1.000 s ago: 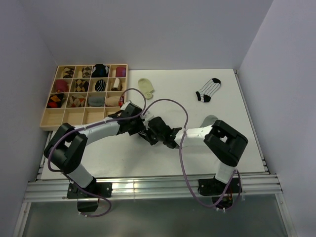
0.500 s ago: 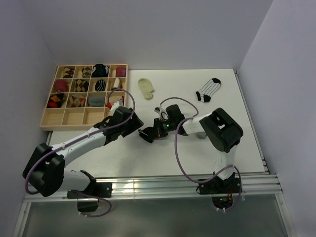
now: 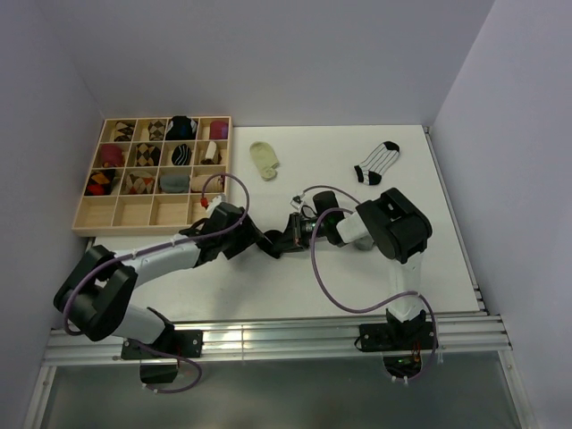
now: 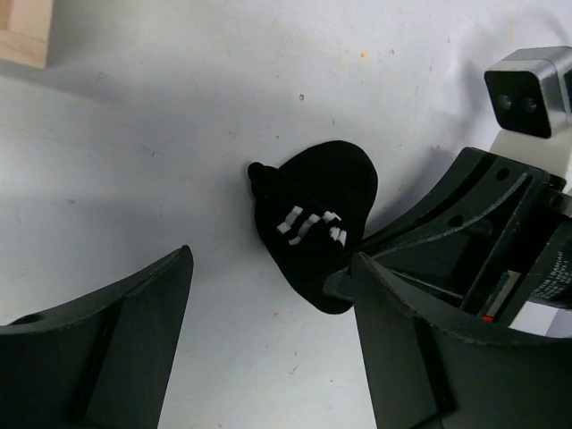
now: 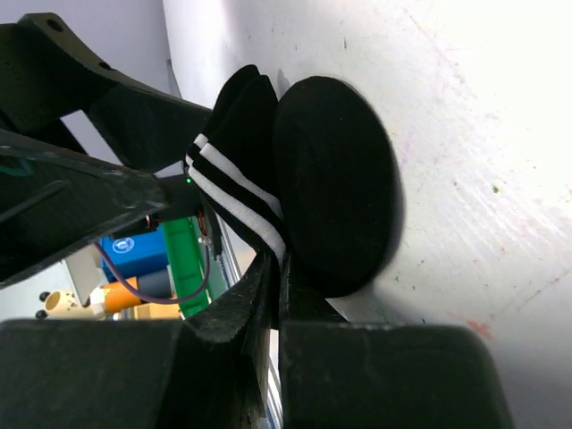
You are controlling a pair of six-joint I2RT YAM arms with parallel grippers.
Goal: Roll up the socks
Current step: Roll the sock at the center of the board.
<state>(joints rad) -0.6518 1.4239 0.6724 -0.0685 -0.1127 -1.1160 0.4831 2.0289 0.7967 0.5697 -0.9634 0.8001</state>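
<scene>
The black sock (image 4: 313, 219) lies bunched into a compact fold on the table (image 3: 268, 286), right of the wooden tray (image 3: 89, 225). My right jaws are pinched shut on its white-banded edge, and my left jaws stand wide on either side of it, touching nothing. I judge this roll nearly formed but not finished; the cream sock (image 3: 264, 160) just right of the tray and the striped sock (image 3: 376, 163) well right of it lie flat, unrolled.
</scene>
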